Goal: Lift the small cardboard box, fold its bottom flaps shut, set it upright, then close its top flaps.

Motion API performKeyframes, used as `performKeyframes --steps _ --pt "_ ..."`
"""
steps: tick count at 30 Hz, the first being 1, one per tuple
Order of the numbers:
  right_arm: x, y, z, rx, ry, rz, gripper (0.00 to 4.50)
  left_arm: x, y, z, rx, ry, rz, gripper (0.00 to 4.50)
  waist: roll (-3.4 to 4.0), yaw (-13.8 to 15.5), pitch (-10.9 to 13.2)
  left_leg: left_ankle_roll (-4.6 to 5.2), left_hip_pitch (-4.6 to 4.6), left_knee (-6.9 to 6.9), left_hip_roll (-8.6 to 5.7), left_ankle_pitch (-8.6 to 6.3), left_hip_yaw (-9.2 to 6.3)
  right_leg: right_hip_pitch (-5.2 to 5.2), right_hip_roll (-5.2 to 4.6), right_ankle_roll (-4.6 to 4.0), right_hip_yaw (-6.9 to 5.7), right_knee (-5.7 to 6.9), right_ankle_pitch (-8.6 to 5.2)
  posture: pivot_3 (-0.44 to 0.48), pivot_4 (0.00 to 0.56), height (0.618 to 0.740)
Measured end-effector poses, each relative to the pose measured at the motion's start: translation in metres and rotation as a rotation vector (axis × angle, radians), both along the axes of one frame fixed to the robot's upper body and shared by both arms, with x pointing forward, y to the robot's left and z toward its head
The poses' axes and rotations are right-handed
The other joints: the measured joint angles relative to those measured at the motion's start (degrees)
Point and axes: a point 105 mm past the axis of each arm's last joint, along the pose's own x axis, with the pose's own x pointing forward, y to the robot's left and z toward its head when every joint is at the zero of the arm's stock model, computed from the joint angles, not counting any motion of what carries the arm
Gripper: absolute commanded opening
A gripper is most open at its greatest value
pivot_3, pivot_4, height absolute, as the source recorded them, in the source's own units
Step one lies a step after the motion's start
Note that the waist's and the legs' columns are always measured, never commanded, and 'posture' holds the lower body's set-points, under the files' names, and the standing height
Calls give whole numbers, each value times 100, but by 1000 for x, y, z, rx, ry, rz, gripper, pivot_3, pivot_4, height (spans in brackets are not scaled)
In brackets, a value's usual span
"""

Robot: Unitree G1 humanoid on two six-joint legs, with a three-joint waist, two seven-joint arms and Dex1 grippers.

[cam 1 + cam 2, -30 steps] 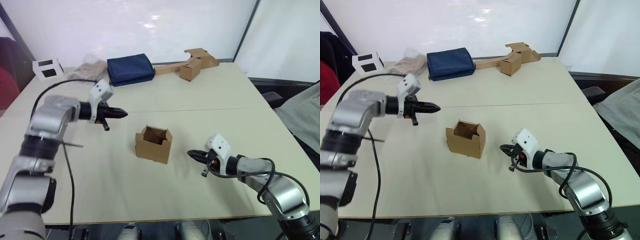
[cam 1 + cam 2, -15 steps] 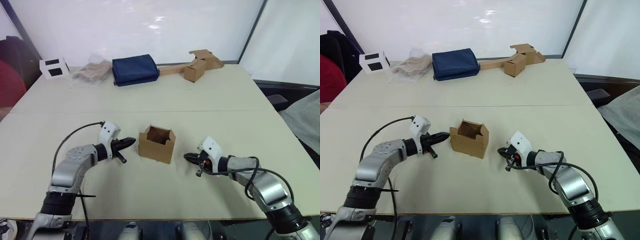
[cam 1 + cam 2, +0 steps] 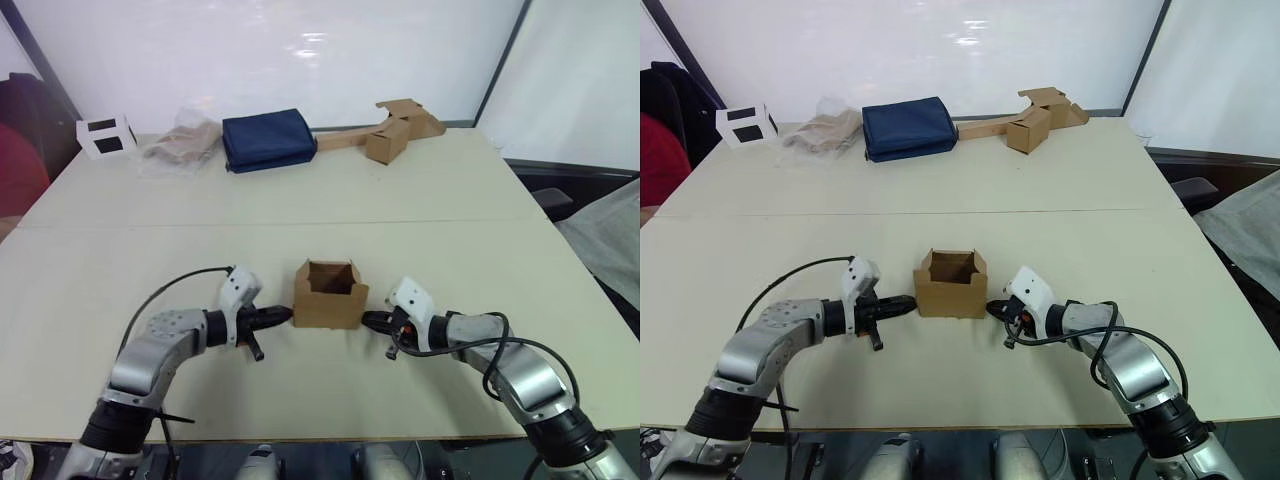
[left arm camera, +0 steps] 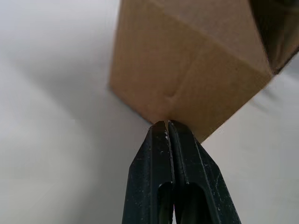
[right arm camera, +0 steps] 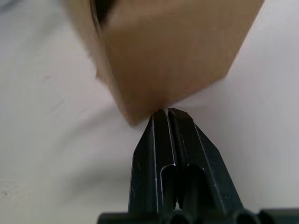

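Observation:
The small cardboard box (image 3: 329, 296) stands on the table (image 3: 420, 180) at the front centre, its upper end open and its top flaps (image 3: 330, 273) standing up around the opening. The bottom flaps are hidden underneath. My left gripper (image 3: 289, 315) is shut, with its tips touching the box's left wall low down (image 4: 166, 122). From the other side my right gripper (image 3: 366, 319) is shut too, with its tips against the lower right wall (image 5: 165, 111). Neither holds anything.
At the table's far edge lie a dark blue pouch (image 3: 263, 139), a crumpled tan bag (image 3: 185, 145), a white-and-black small box (image 3: 104, 136) and a heap of brown cardboard pieces with a long strip (image 3: 388, 129). A grey chair (image 3: 600, 240) stands beyond the right edge.
Both grippers have closed in on the box from either side until their tips touch it. The box has turned square to the camera and shifted slightly right.

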Motion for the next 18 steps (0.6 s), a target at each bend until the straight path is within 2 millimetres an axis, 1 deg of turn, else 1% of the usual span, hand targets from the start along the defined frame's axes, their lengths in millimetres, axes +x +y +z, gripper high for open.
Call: performKeyframes --steps 7,11,13,16,18 --pt "-5 -6 -1 -17 -3 7 0 -2 -5 -2 4 5 -26 46 1 -2 -1 0 3 -1 0 0 0 4 0 0 0 -1 0 0 150 740" --pt "-7 -6 -1 -15 3 14 0 2 -3 -3 9 7 -16 46 1 -8 -1 0 4 -1 0 0 0 4 1 0 0 -1 0 0 150 740" --pt "-8 -5 -1 -15 7 18 0 2 0 -2 -1 18 -20 46 1 -10 -1 0 4 -2 0 0 0 4 1 0 0 -1 0 0 150 740" --pt "-9 -8 -1 -29 4 29 0 2 8 8 -64 57 -26 46 1 -12 -1 0 5 -2 0 0 0 4 2 0 0 -1 0 0 150 740" --pt "-8 -16 -1 -48 1 33 0 11 20 15 -70 50 2 46 1 7 -1 0 5 0 0 0 -1 7 1 0 -2 -2 0 0 150 740"
